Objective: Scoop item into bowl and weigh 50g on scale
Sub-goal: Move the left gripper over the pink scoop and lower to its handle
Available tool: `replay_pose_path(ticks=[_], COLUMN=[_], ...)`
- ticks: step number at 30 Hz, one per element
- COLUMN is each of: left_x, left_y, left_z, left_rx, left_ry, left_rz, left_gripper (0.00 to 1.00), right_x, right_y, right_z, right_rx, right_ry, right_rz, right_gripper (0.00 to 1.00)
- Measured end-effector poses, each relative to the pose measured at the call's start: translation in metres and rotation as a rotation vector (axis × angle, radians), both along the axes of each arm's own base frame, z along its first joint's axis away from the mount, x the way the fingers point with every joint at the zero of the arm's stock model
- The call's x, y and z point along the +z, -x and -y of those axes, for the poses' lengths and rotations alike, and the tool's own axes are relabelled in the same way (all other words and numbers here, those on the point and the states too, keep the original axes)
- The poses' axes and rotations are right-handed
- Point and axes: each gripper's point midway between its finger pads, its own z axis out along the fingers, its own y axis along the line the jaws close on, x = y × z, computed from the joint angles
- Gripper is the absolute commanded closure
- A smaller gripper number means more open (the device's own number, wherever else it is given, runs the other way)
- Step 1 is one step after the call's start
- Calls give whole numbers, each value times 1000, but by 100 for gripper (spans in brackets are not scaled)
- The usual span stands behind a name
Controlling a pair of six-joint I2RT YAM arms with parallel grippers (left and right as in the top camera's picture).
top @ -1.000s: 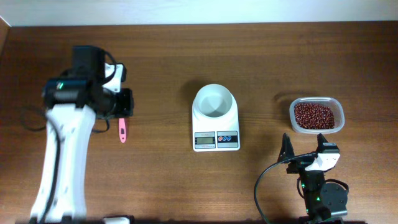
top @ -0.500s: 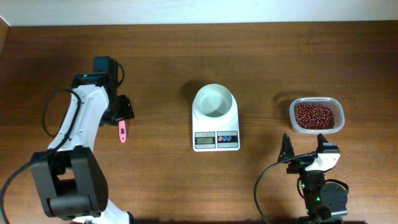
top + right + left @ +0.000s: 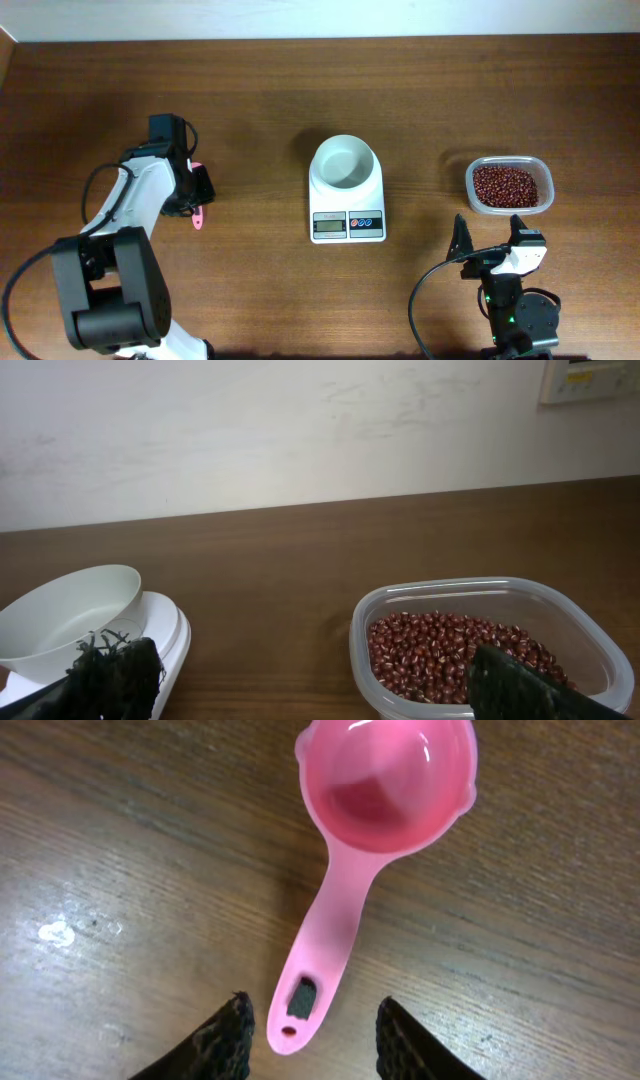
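A pink scoop (image 3: 385, 790) lies flat on the wooden table, cup away from me and empty. The tip of its handle (image 3: 292, 1020) sits between the fingers of my left gripper (image 3: 312, 1005). The jaws are open, with a gap on each side of the handle. From overhead the left gripper (image 3: 197, 192) covers most of the scoop (image 3: 202, 216). The white bowl (image 3: 346, 163) stands empty on the white scale (image 3: 347, 224) at mid table. Red-brown beans (image 3: 508, 186) fill a clear tub (image 3: 372, 610). My right gripper (image 3: 490, 238) hangs open in front of the tub and holds nothing.
The bowl (image 3: 70, 615) and the scale (image 3: 165, 625) show at the left of the right wrist view, with the beans (image 3: 440, 650) at its right. A pale wall runs behind the table's far edge. Bare wood lies between scale and tub.
The left arm has drawn in and its gripper has come down over the scoop's handle. The scoop has stayed put. The right arm has not moved.
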Motion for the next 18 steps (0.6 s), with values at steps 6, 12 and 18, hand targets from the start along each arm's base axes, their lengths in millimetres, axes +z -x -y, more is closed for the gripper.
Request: replay_pose_path(ticks=[6,12,18], left_x=[-25,-31,-33], left_y=[3,4,4], left_z=[0,0,0], left_rx=[2,0,1], left_ry=[2,3,5], left_rz=[-47,-59,-65], left_gripper=[60,60,73], right_x=[0,0,0], right_y=[0,0,0], right_z=[0,0,0], right_rx=[0,0,0], right_ry=[-1,0,0], right_rz=[0,0,0], right_gripper=[1,2,1])
